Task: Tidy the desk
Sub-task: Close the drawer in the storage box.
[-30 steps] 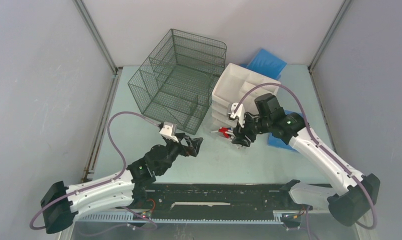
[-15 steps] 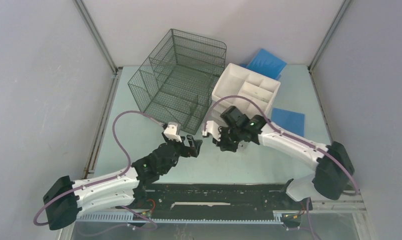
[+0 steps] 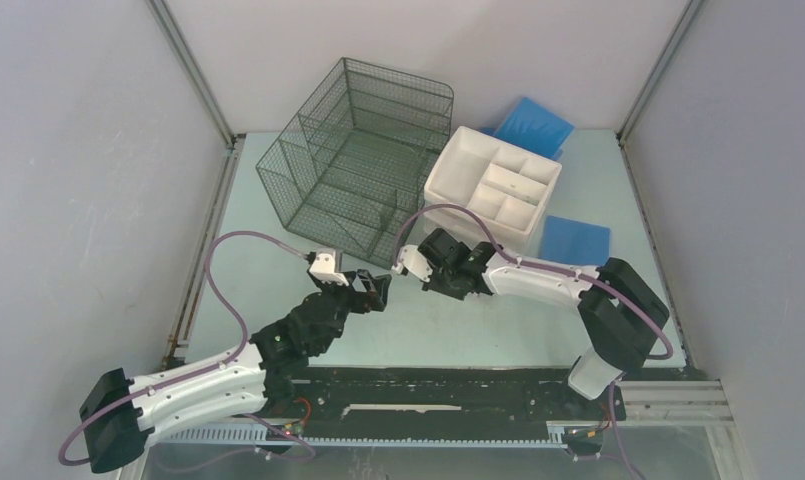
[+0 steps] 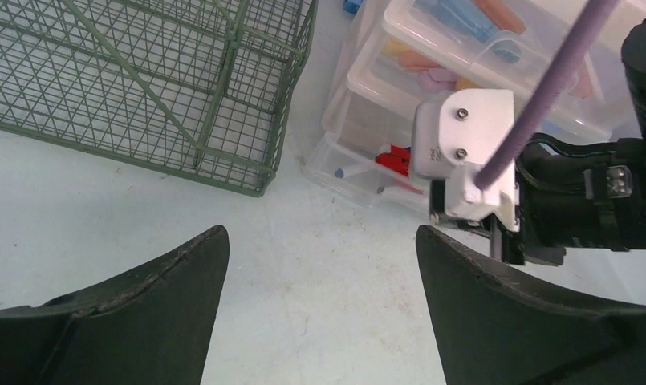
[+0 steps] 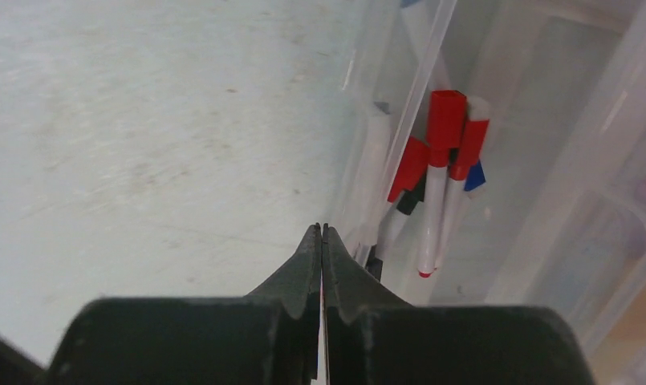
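The desk (image 3: 523,330) is a pale mint-green tabletop. My left gripper (image 3: 378,291) hovers low over it, open, with only bare surface between its fingers (image 4: 319,241). My right gripper (image 3: 430,283) is shut on nothing, its tip (image 5: 321,228) at the front edge of a pulled-out clear drawer (image 4: 359,172). That drawer holds red- and blue-capped markers (image 5: 444,160). The two grippers are close together, the right one just right of the left. In the top view the right wrist hides the open drawer.
A white plastic drawer unit (image 3: 493,185) with a divided top tray stands behind the right gripper. A dark wire-mesh organizer (image 3: 358,160) sits to its left. Two blue pads lie at the back (image 3: 534,125) and to the right (image 3: 575,240).
The right gripper has shut, and its arm has swung left and stretched out low at the drawer's front. The left gripper has drifted slightly left and stays open.
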Robot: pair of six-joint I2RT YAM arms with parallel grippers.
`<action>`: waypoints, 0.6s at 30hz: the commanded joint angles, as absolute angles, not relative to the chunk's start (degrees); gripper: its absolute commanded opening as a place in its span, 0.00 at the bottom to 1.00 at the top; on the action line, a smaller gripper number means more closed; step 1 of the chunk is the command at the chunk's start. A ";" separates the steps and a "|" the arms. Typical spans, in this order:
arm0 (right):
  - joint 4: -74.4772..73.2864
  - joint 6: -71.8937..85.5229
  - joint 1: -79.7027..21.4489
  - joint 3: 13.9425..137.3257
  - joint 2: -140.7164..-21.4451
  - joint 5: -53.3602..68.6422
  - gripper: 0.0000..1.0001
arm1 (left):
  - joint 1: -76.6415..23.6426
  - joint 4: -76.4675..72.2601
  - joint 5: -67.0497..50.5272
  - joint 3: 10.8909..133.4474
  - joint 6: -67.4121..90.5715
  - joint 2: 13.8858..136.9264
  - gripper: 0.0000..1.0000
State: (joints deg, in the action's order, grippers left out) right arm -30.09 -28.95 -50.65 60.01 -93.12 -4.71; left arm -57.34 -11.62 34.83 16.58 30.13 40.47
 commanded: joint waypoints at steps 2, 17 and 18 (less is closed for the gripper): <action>-22.03 -26.99 -48.67 58.81 -94.43 -19.59 0.09 | -57.04 -12.16 36.83 15.93 30.88 39.88 0.93; -23.82 -27.00 -44.83 59.29 -92.60 -18.15 0.50 | -57.06 -12.48 36.34 16.56 30.18 39.72 0.93; -26.33 -27.34 -45.25 60.16 -91.45 -14.67 0.51 | -57.04 -12.52 35.99 16.60 29.96 39.71 0.94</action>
State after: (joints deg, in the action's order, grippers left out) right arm -23.40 -27.07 -44.73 58.67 -95.04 -20.14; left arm -57.34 -11.33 35.00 16.12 30.13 40.32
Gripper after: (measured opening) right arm 0.500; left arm 0.930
